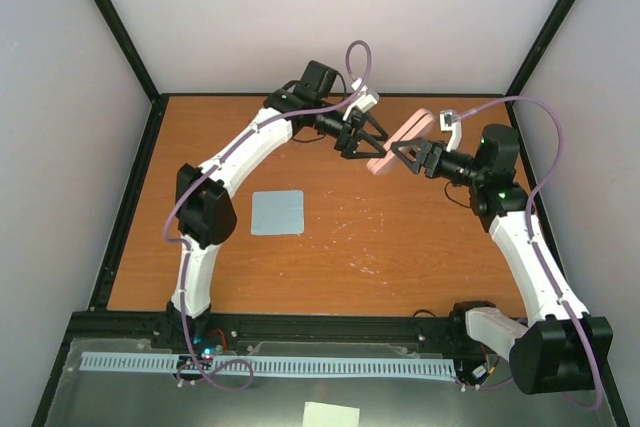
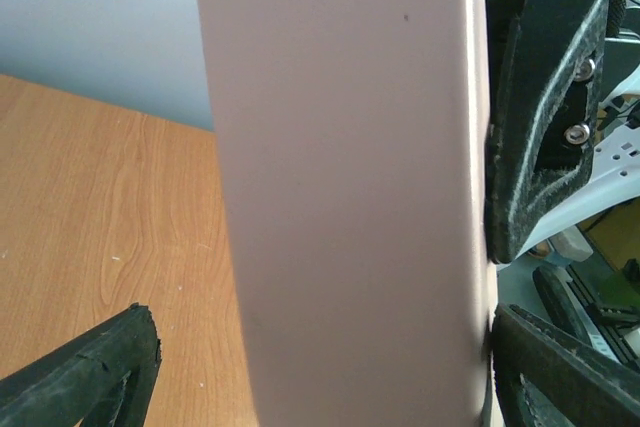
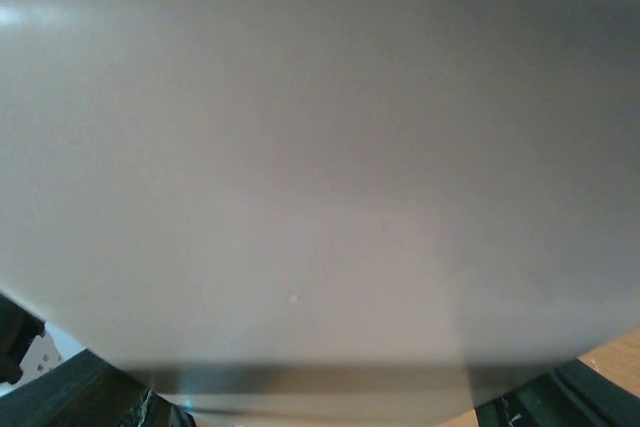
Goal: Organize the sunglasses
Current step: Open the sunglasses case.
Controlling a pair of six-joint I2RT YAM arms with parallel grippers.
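The sunglasses show in no view. A pink oblong case hangs in the air over the far middle of the table, between both grippers. My right gripper is shut on it from the right; the case fills the right wrist view, with the fingertips at the bottom corners. My left gripper is open around the case's other end. In the left wrist view the case stands between the jaws: the left finger is apart from it and the right finger is against its edge.
A flat blue-grey square cloth lies on the wooden table left of centre. Black frame rails edge the table, with pale walls behind. The right gripper's black finger shows against the case in the left wrist view.
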